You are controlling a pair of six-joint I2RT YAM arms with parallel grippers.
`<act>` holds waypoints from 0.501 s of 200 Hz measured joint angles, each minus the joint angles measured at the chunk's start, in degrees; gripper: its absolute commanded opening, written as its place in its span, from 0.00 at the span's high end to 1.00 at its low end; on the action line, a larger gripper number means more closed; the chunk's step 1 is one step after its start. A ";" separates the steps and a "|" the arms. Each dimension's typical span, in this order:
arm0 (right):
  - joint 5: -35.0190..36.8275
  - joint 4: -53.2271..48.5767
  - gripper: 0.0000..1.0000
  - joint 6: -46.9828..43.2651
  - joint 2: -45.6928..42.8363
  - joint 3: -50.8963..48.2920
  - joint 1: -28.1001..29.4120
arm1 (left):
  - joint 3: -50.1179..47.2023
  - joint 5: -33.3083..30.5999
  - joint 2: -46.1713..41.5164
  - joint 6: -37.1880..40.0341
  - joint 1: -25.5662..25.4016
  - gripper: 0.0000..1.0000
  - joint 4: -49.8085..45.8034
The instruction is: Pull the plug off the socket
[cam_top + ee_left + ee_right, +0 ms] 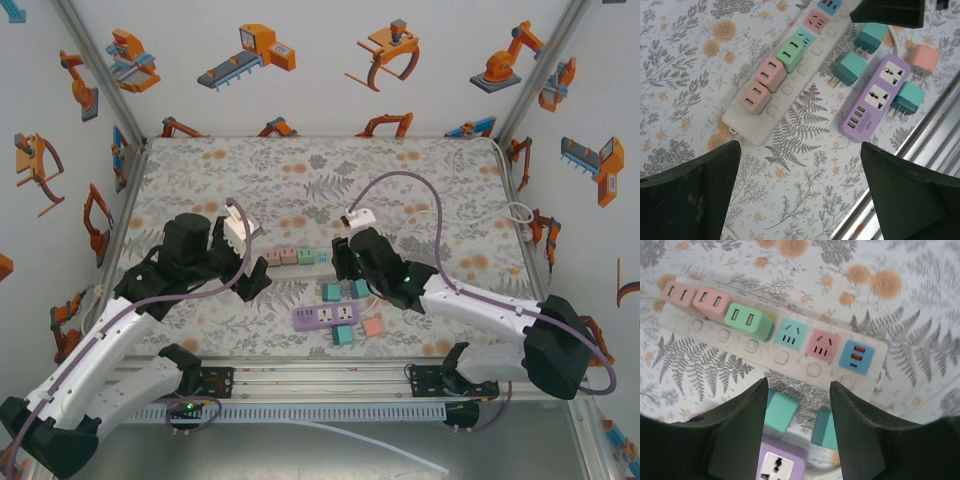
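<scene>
Right wrist, strip (800, 365) running left-right, green plug (747, 321) upright, right claw (797, 385) spread, left claw (800, 150) spread

Top external: high at the near edge, looking down across the whole counter (250, 170). Both wrist views — close, downward — share the white power strip (780, 100) (740, 340).

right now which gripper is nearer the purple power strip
Right. The right gripper hovers near the purple power strip; the left gripper sits farther off, by the white strip.
</scene>
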 measured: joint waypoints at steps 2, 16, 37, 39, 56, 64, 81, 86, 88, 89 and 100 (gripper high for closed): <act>-0.28 0.04 0.47 -0.57 -0.04 0.02 0.00 | -0.02 -0.11 0.00 -0.24 0.00 0.03 0.22; -4.50 0.63 0.42 -9.68 -0.48 0.55 0.00 | -0.24 -1.55 0.02 -2.16 0.00 0.03 1.46; -10.75 1.57 0.38 -22.99 -1.01 1.27 0.00 | -0.24 -3.98 0.15 -5.49 0.02 0.01 3.23; -11.26 1.64 0.37 -24.22 -1.01 1.38 0.00 | -0.24 -4.15 0.15 -5.79 0.04 0.01 3.39; -15.39 1.29 0.35 -32.59 -0.70 2.80 -0.13 | -0.24 -6.86 0.83 -10.23 0.74 0.02 4.76; -17.53 0.61 0.35 -36.22 -0.02 4.04 -0.44 | -0.24 -7.91 1.38 -12.33 1.70 0.03 5.25; -22.05 -1.77 0.34 -42.21 3.32 8.37 -1.64 | -0.24 -9.46 3.10 -16.87 4.61 0.03 5.92; -23.21 -2.23 0.33 -43.52 4.42 9.66 -2.05 | -0.22 -9.73 3.78 -18.58 5.88 0.03 5.95; -23.74 -2.43 0.33 -43.93 4.76 10.08 -2.19 | -0.22 -9.79 3.87 -18.80 6.05 0.03 5.92; -24.13 -2.60 0.33 -44.22 5.27 10.60 -2.38 | -0.22 -9.84 3.98 -19.06 6.21 0.03 5.92; -26.75 -3.17 0.32 -46.51 7.87 12.98 -3.45 | -0.11 -10.34 5.27 -21.86 8.28 0.04 5.79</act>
